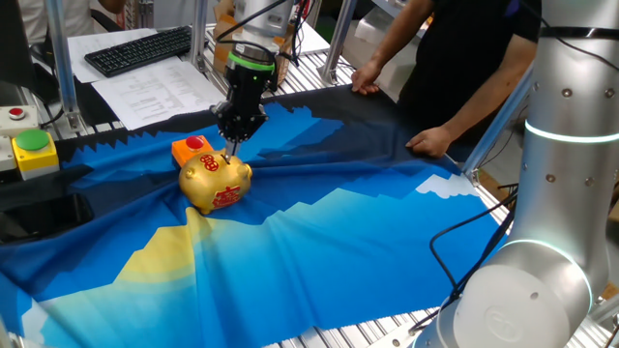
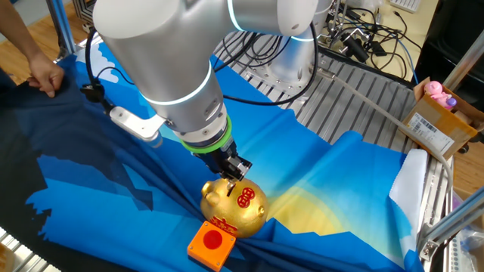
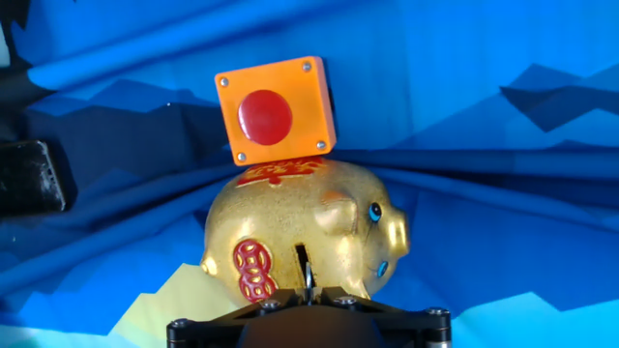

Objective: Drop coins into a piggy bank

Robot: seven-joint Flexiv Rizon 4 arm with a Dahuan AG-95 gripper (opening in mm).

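Note:
The gold piggy bank (image 1: 216,182) with red symbols sits on the blue cloth; it also shows in the other fixed view (image 2: 234,205) and in the hand view (image 3: 305,237). My gripper (image 1: 230,150) hangs slightly tilted above its back, fingertips almost at the slot (image 3: 302,259). The jaws are shut on a thin silvery coin (image 3: 308,277) held on edge, its lower rim at the slot. In the other fixed view the gripper (image 2: 231,179) is just above the pig's top.
An orange block with a red round button (image 1: 191,149) stands right beside the pig, also in the hand view (image 3: 275,110). A person's hands (image 1: 430,141) rest on the cloth's far edge. The lower part of my own arm (image 1: 542,193) stands at the right.

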